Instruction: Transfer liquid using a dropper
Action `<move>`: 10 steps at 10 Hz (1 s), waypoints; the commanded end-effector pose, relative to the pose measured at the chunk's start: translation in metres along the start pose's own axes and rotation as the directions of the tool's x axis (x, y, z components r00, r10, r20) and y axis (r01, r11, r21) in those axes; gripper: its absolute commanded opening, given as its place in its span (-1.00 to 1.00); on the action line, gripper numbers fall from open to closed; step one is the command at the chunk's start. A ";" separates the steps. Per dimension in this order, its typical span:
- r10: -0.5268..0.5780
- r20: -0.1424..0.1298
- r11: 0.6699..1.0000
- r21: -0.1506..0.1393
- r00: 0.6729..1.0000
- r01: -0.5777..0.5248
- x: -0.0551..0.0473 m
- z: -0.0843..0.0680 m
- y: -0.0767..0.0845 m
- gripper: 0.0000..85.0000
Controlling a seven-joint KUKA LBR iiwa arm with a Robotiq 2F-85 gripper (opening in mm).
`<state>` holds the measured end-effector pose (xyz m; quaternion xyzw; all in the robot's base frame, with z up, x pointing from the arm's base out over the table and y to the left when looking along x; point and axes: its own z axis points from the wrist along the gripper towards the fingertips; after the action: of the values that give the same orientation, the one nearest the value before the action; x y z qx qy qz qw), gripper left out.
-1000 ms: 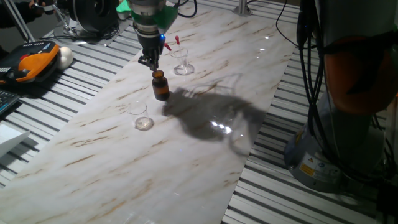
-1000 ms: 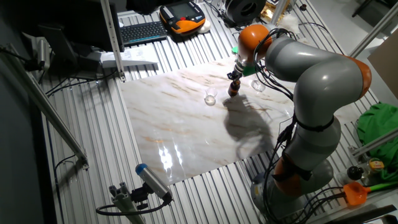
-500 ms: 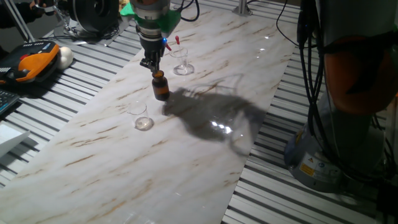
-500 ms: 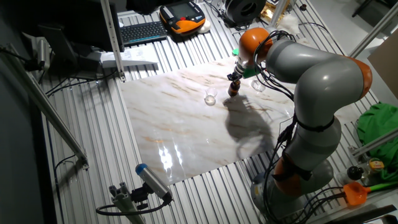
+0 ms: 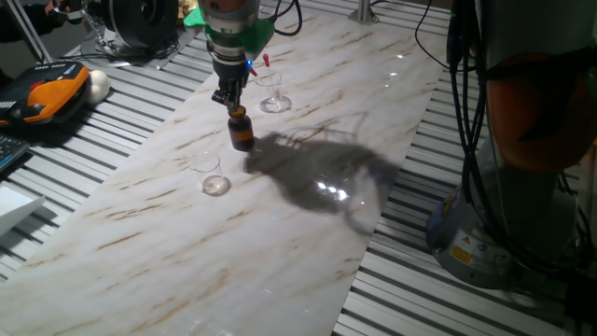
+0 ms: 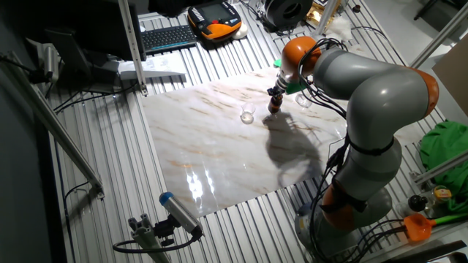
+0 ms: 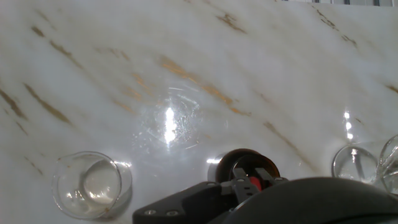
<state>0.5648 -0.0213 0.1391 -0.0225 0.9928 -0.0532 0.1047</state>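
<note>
The dropper leans in a clear glass; its red bulb sticks up above the rim. The small amber bottle stands upright on the marble board, open-mouthed in the hand view. My gripper hangs just above the bottle's mouth, to the left of the dropper's glass; it also shows in the other fixed view. In the hand view a small red bit sits at the fingertips over the bottle mouth; I cannot tell what it is, or whether the fingers are open or shut.
A second small empty glass stands in front of the bottle, at lower left in the hand view. The marble board lies on a slatted metal table. An orange pendant and cables lie off the board's left side.
My gripper has shifted a little lower, closer over the amber bottle's mouth. The bottle, glasses and dropper have not moved.
</note>
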 end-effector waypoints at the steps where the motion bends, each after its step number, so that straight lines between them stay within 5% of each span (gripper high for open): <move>1: 0.000 0.000 1.000 0.002 1.000 0.000 0.000 0.000 0.000 -0.60; 2: 0.000 0.002 1.000 0.002 1.000 0.000 0.000 0.000 0.000 -0.60; 3: 0.001 0.005 1.000 0.004 1.000 -0.001 0.000 0.000 0.000 -0.20; 10: 0.010 0.005 1.000 0.017 1.000 -0.010 0.000 -0.004 0.002 -0.20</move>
<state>0.5638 -0.0189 0.1426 -0.0165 0.9922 -0.0615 0.1073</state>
